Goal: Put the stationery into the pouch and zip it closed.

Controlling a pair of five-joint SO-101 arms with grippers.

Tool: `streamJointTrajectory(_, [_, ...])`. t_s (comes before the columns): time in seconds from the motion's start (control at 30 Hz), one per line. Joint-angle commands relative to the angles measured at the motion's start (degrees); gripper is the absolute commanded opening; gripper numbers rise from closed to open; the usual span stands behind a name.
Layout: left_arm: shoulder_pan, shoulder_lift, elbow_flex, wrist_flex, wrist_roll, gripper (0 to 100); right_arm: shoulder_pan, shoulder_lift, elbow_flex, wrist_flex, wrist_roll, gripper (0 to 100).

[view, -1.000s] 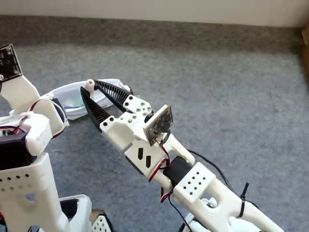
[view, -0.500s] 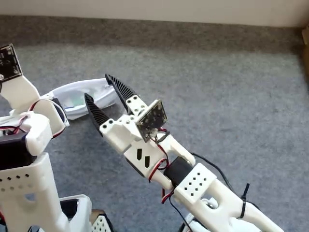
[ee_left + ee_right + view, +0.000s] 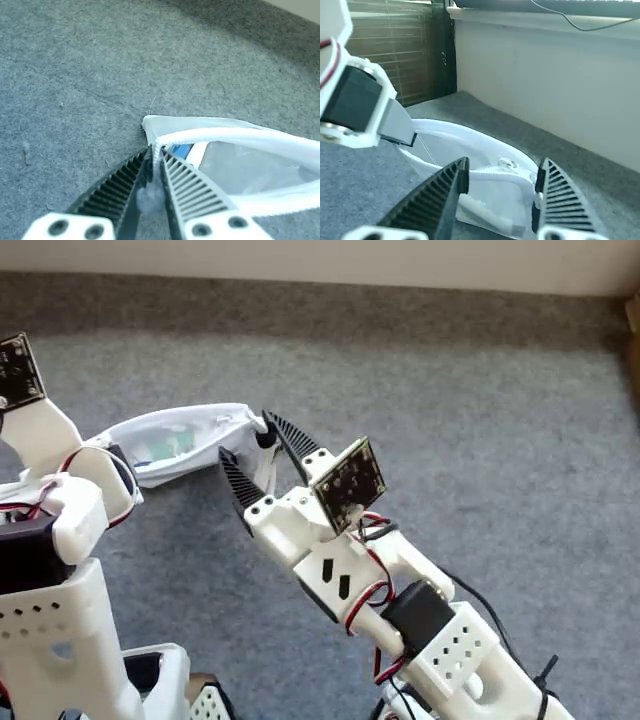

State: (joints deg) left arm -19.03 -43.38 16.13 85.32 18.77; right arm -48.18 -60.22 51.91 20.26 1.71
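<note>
The left gripper (image 3: pixel 156 156) has its jaws pinched together on one end corner of the pouch (image 3: pixel 240 162), gripping the white fabric where the zipper tape ends. From that held corner the pouch stretches away across the grey tabletop (image 3: pixel 480 420), its mouth gaping, and a blue item (image 3: pixel 178 149) shows just inside the held end, too hidden to identify. At the pouch's opposite end sits the right gripper (image 3: pixel 245 433), its jaws spread wide and holding nothing, one black finger on either side of that end. In the right wrist view the zipper pull (image 3: pixel 507 162) lies between those open jaws. Beyond the pouch, the tabletop runs to a pale wall (image 3: pixel 545 75).
</note>
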Motion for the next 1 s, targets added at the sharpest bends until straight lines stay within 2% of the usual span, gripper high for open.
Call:
streamJointTrajectory(0.0, [0.31,0.13,1.19,-0.35,0.35,1,1.19,-2.07,-4.18,3.65,-0.53,20.9])
streamJointTrajectory(0.33, [0.31,0.13,1.19,-0.35,0.35,1,3.82,0.66,-1.45,3.65,-0.88,20.9])
streamJointTrajectory(0.43, [0.31,0.13,1.19,-0.35,0.35,1,5.93,6.29,-1.89,3.56,-4.84,21.1])
streamJointTrajectory(0.97, [0.31,0.13,1.19,-0.35,0.35,1,6.55,18.59,-4.53,-7.78,-5.27,21.0])
